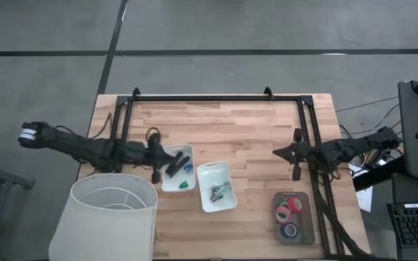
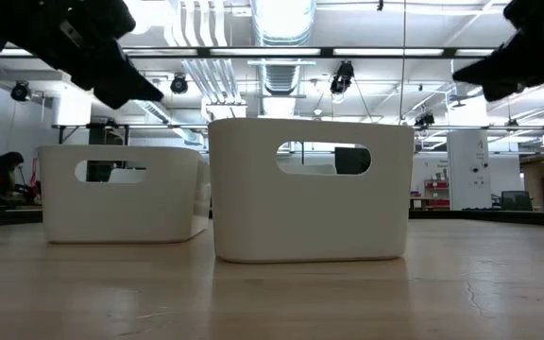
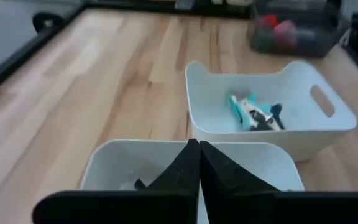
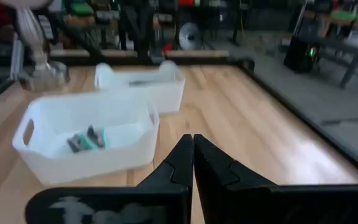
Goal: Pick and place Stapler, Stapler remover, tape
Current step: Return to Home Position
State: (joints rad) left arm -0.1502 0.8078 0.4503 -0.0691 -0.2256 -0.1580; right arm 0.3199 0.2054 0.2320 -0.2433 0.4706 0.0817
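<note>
The far half of the table (image 1: pixel 223 119) is lying bare, giving wide passage between the rails of the black frame (image 1: pixel 216 96). Two white bins are standing mid-table, close beside each other: the left bin (image 1: pixel 164 181) and, slightly nearer, the middle bin (image 1: pixel 219 209). The left gripper (image 1: pixel 174 167) is hanging over the left bin, blocking its opening from above. The right gripper (image 1: pixel 280 152) is hovering over bare wood at the right. A lampshade (image 1: pixel 111 217) is crowding the near left corner and a dark tray (image 1: pixel 305 235) is occupying the near right. A bare strip is running between the middle bin and the tray.
</note>
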